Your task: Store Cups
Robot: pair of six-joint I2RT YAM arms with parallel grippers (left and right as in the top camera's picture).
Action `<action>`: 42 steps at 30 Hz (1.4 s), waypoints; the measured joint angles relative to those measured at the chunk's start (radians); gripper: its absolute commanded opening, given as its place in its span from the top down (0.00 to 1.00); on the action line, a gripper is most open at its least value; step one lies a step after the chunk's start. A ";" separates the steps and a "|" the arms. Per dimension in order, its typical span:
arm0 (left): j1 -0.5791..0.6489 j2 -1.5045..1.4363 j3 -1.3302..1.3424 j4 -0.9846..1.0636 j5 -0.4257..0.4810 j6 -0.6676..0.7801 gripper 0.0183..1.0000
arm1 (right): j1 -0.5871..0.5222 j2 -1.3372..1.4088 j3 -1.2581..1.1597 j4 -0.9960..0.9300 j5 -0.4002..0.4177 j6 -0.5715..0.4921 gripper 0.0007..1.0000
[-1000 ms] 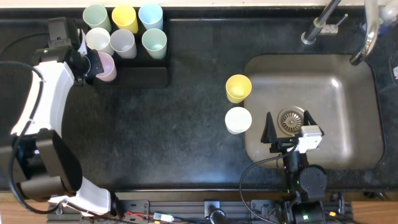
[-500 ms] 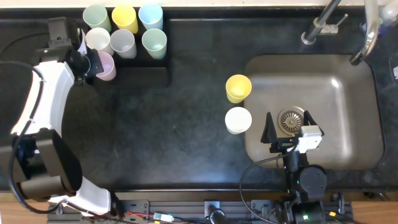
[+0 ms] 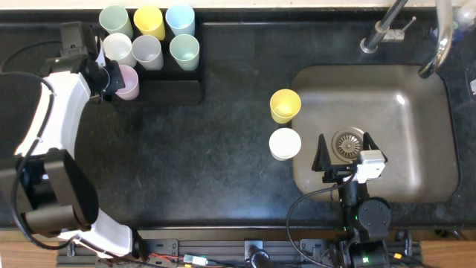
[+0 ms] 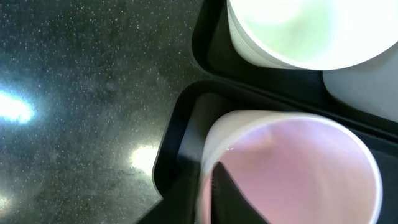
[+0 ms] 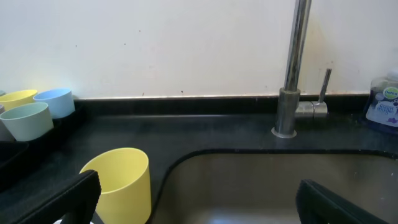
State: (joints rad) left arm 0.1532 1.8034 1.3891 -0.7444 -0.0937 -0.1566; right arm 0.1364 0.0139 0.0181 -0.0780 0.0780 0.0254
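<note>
Store Cups, progress check. The tray (image 3: 175, 91) at the far left of the worktop (image 3: 208, 171) already carries six cups. A green cup (image 3: 115, 18), a yellow cup (image 3: 149, 20) and a blue cup (image 3: 180, 18) make up the back row. A white cup (image 3: 117, 46), a grey cup (image 3: 146, 50) and a mint cup (image 3: 184, 50) stand in the row in front. A seventh, the pink cup (image 3: 128, 80), stands in the tray's near-left corner, just in front of the white cup. The left jaws are closed on its wall, one finger (image 4: 227, 193) inside the rim. We cannot tell whether its base sits fully down, so we log this placement as nearly done but not released. Two cups are left out: the loose yellow cup (image 3: 285, 105) and the loose white cup (image 3: 284, 143). They stand upright on the worktop, one just beside the other, both close to the left rim of the sink (image 3: 409, 171) and well apart from the tray. The right jaws hang wide open and empty over the sink, near the drain (image 3: 347, 143). The tray shows bare room to the right of the pink cup, which we judge enough for both. Our estimate is seven of nine stored or all but stored. What is left is letting go of the pink cup, then two more fetch-and-place runs.
</note>
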 measured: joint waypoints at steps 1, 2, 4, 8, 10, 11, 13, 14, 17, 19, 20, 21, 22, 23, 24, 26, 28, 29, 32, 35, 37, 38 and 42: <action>0.000 0.000 0.000 0.001 0.000 0.000 0.81 | 0.000 0.000 0.000 0.000 0.000 0.000 0.00; 0.000 0.000 0.000 0.002 0.000 -0.001 0.81 | 0.000 0.000 0.000 0.000 0.000 0.000 0.00; 0.000 0.000 0.000 0.001 0.000 -0.001 0.77 | 0.000 0.000 0.000 0.000 0.000 0.000 0.01; 0.000 0.000 0.000 0.001 0.000 -0.003 0.59 | 0.000 0.000 0.000 0.000 0.000 0.000 0.00; 0.000 0.000 0.000 0.000 0.000 -0.006 0.53 | 0.000 0.000 0.000 0.000 0.000 0.000 0.00; 0.000 -0.002 0.000 -0.002 -0.001 -0.012 0.52 | 0.000 0.000 0.000 0.000 0.000 0.000 0.01; 0.000 -0.017 -0.003 -0.011 -0.004 -0.019 0.50 | 0.000 0.000 0.000 0.000 0.000 0.000 0.00; 0.000 -0.024 -0.003 -0.014 -0.003 -0.021 0.48 | 0.000 0.000 0.000 0.000 0.000 0.000 0.00; 0.000 -0.098 -0.008 -0.030 -0.004 -0.035 0.42 | 0.000 0.000 0.000 0.000 0.000 0.000 0.00; -0.005 -0.184 -0.008 -0.040 -0.004 -0.052 0.39 | 0.000 0.000 0.000 0.000 0.000 0.000 0.00; -0.010 -0.220 -0.008 -0.043 -0.006 -0.055 0.38 | 0.000 0.000 0.000 0.000 0.000 0.000 0.00; -0.020 -0.265 -0.008 -0.050 -0.009 -0.058 0.37 | 0.000 0.000 0.000 -0.001 0.000 0.000 0.00; -0.040 -0.311 -0.005 -0.063 -0.012 -0.064 0.37 | 0.000 0.000 0.000 0.000 0.000 0.000 0.00; -0.070 -0.346 0.006 -0.082 -0.014 -0.074 0.35 | 0.000 0.000 0.000 0.000 0.000 0.000 0.00; -0.105 -0.368 0.021 -0.103 -0.016 -0.081 0.34 | 0.000 0.000 0.000 0.000 0.000 0.000 0.00; -0.206 -0.390 0.070 -0.148 -0.015 -0.111 0.30 | 0.000 0.000 0.000 0.000 0.000 0.000 0.00; -0.311 -0.390 0.106 -0.179 -0.014 -0.156 0.27 | 0.000 0.000 0.000 0.000 0.000 0.000 0.00; -0.366 -0.385 0.116 -0.188 -0.014 -0.182 0.27 | 0.000 0.000 0.000 0.000 0.000 0.000 0.00; -0.527 -0.349 0.138 -0.195 -0.016 -0.261 0.25 | 0.000 0.000 0.000 0.000 0.000 0.000 0.00; -0.673 -0.280 0.157 -0.198 -0.026 -0.348 0.24 | 0.000 0.000 0.000 0.000 0.000 0.000 0.00; -0.750 -0.221 0.172 -0.200 -0.030 -0.400 0.25 | 0.000 0.000 0.000 0.000 0.000 0.000 0.00; -0.782 -0.190 0.181 -0.202 -0.030 -0.423 0.25 | 0.000 0.000 0.000 0.000 0.000 0.000 0.00; -0.873 -0.055 0.218 -0.207 -0.015 -0.481 0.25 | 0.000 0.000 0.000 0.000 0.000 0.000 0.00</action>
State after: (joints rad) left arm -0.7200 1.7481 1.6073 -0.9516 -0.1089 -0.6380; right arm 0.1364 0.0139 0.0181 -0.0780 0.0784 0.0250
